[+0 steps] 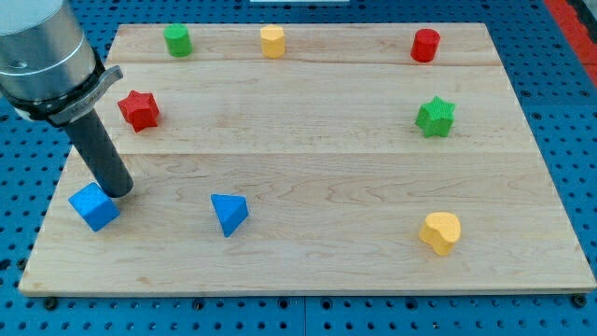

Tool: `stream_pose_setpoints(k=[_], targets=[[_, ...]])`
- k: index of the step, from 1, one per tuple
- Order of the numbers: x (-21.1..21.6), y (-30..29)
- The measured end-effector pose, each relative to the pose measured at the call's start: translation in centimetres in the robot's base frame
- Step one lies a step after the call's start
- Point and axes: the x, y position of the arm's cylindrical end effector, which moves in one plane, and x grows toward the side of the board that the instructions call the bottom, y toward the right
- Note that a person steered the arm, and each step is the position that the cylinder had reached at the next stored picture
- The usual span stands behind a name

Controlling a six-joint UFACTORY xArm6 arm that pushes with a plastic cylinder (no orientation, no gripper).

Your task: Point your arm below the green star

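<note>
The green star [435,116] lies on the wooden board [308,159] at the view's right, in the upper half. My tip [118,192] rests on the board at the view's far left, just above and to the right of the blue cube [94,206], nearly touching it. The tip is far to the left of the green star and lower than it. The rod rises up and left to the grey arm body [42,56].
A red star [139,109] lies above the tip. A blue triangular block [229,213] lies to its right. A yellow heart [440,231] sits below the green star. A green cylinder [177,40], a yellow hexagonal block and a red cylinder [425,45] line the top edge.
</note>
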Motion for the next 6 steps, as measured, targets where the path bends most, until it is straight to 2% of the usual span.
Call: stream_pose_setpoints(k=[2, 4, 5, 6], targets=[[-3.2, 12.9], [-3.2, 32.1], [-3.2, 37.3], [-3.2, 38.4]])
